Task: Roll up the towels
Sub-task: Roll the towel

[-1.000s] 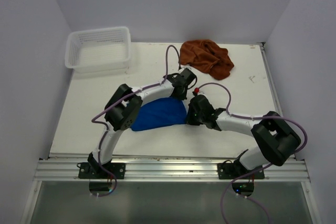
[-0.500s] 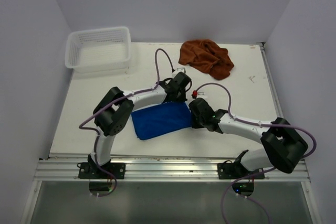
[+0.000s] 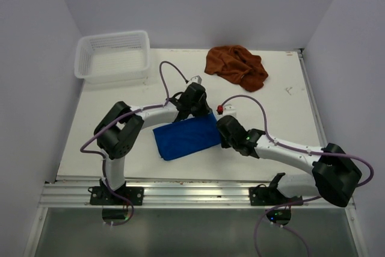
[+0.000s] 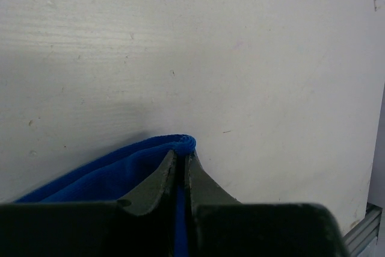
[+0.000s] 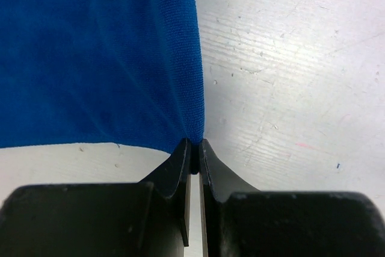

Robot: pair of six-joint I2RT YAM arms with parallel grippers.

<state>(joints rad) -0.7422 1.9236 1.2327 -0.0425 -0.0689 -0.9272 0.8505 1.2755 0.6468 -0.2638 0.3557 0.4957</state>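
A bright blue towel (image 3: 185, 138) lies folded flat in the middle of the table, held at two corners. My left gripper (image 3: 198, 114) is shut on its far right corner; in the left wrist view the blue towel (image 4: 102, 176) folds over the pinching gripper (image 4: 181, 156). My right gripper (image 3: 221, 138) is shut on the near right corner, and the right wrist view shows the blue towel (image 5: 102, 52) spread out beyond that gripper (image 5: 194, 144). A rust-brown towel (image 3: 236, 66) lies crumpled at the back of the table, clear of both arms.
A white mesh basket (image 3: 112, 56) stands at the back left corner. White walls close in the table (image 3: 283, 112) on three sides. A metal rail (image 3: 192, 194) runs along the near edge, with both arm bases on it.
Both grippers have lifted the blue towel's right edge a little, and the towel has gone from a bunched, rounded shape to a flatter rectangle. The brown towel has not moved.
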